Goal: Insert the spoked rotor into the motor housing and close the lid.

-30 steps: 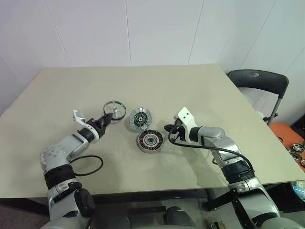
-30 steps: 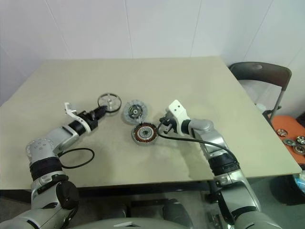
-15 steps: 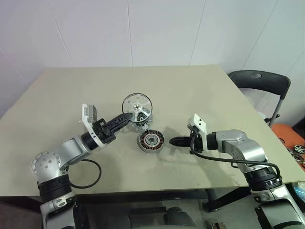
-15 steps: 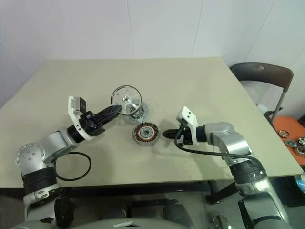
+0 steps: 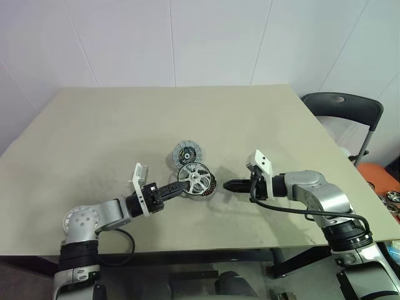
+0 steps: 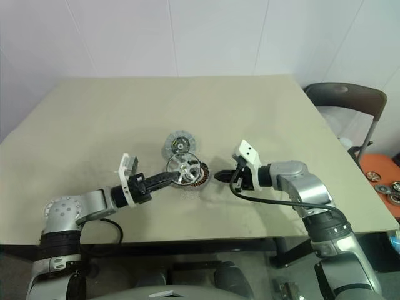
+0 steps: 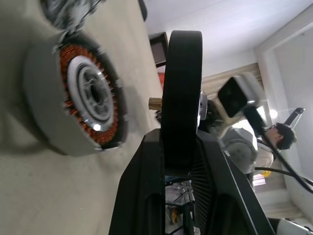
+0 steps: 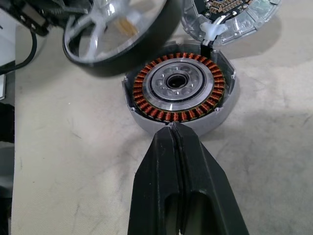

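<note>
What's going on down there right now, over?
Left gripper shut on rotor, held over housing, not seated. Right gripper shut, empty, tips beside housing. Lid just behind on table. Nothing in the way.

- A plain test room or lab, with bare white panelled walls [image 5: 187, 44].
- One wide beige work table [image 5: 94, 125], scuffed on top, holds loose motor parts.
- A dark plastic folding chair [image 5: 340, 103] stands by it.
- More small wheels [image 5: 392, 197] lie on an orange surface [image 5: 375, 175] beyond.
</note>
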